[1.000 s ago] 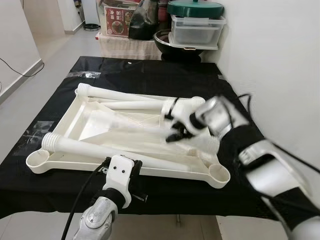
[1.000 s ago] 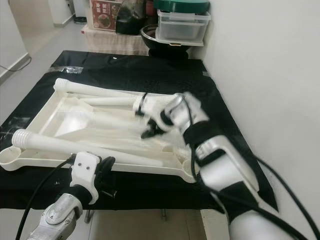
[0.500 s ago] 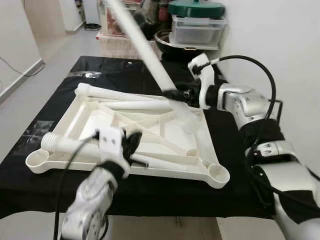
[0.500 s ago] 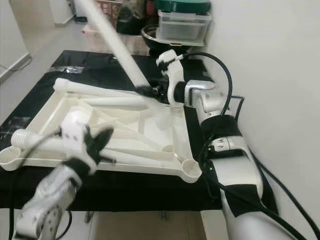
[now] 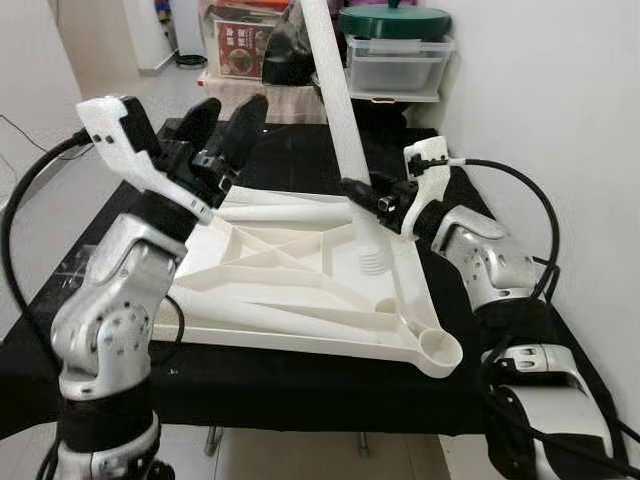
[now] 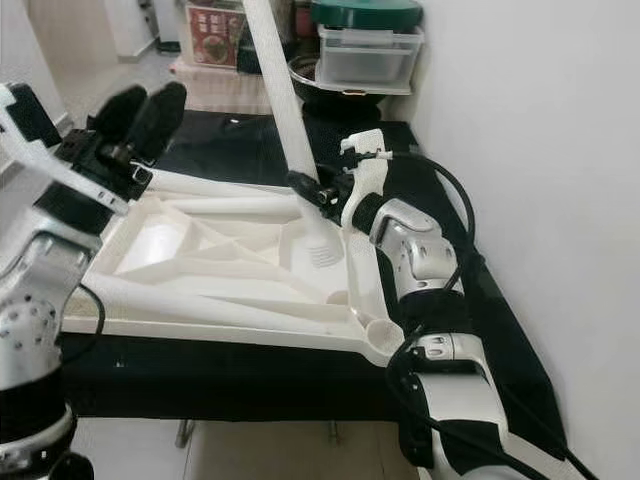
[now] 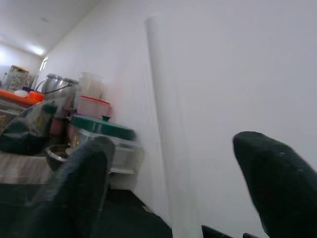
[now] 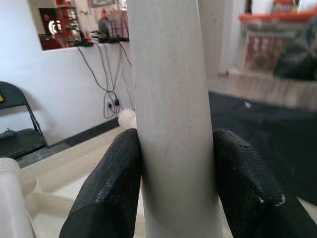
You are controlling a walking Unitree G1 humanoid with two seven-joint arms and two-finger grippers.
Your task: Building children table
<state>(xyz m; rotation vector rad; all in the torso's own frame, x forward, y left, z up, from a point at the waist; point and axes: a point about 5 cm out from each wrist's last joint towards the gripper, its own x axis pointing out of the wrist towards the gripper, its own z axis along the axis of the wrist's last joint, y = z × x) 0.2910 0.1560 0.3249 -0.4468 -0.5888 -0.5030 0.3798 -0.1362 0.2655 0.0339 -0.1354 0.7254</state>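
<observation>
A white table leg [image 5: 335,95] is gripped near its lower end by the right tool [image 5: 368,193], fingers [image 8: 106,191] pressed on both sides. The leg is held nearly upright, its threaded end [image 5: 372,262] just below the tool, hanging over the inverted white table top [image 5: 300,290] on the black-covered tabletop [image 5: 300,385]. The left tool [image 5: 225,125] is raised with fingers spread, empty, beside the leg's upper shaft. Three further legs [image 5: 300,322] lie in the table top. Judgement: the leg should be steadied higher up by the left tool, then kept vertical and its thread centred over the corner socket [image 5: 437,347] before turning.
</observation>
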